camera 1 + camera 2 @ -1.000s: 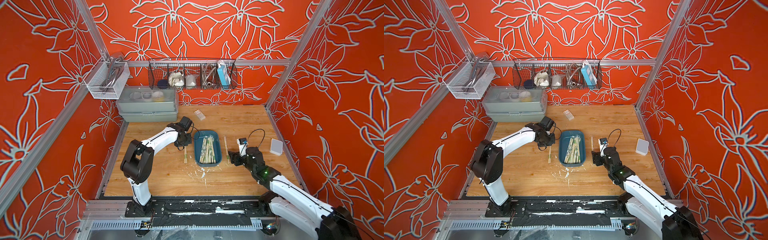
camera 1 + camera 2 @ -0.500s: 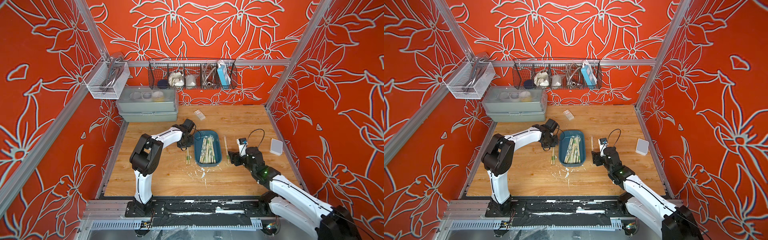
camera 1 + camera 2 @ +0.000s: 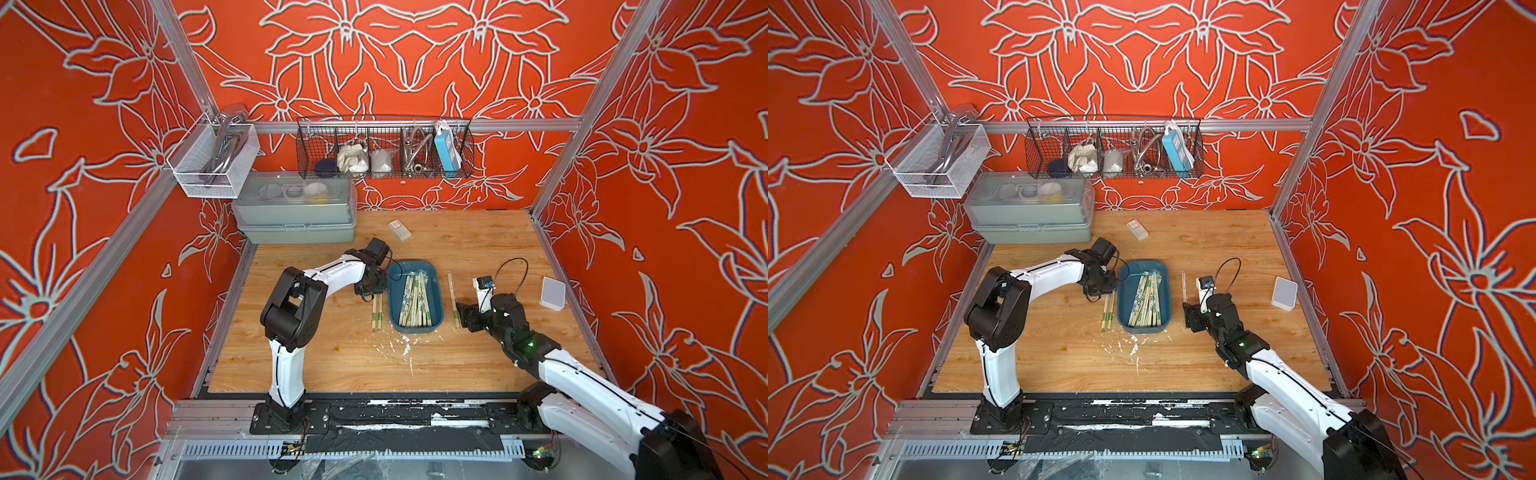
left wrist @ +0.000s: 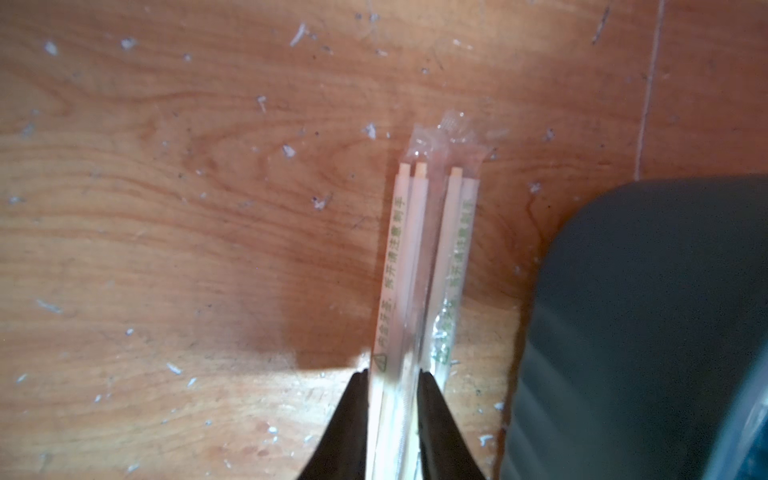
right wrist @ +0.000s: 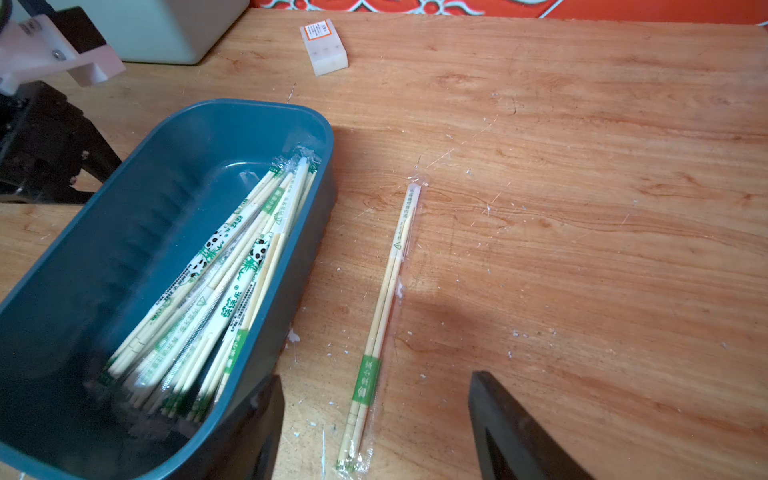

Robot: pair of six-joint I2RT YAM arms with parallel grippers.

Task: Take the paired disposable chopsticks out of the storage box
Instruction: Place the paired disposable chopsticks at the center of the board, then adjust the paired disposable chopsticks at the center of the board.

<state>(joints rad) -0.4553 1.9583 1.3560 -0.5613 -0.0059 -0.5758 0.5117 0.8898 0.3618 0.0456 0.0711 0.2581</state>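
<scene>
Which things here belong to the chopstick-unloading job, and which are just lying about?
Job: dark teal-blue plastic storage tray; sleeved pale-wood chopstick pairs in it; two pairs out on one side; one pair out on the other.
Lying about: grey lidded plastic case; small white labelled box; white rounded-square block; black wire basket; white mesh basket.

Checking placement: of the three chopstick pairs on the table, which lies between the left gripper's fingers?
The pair farther from the box of the two on its left-arm side; the left gripper straddles only that one.
</scene>
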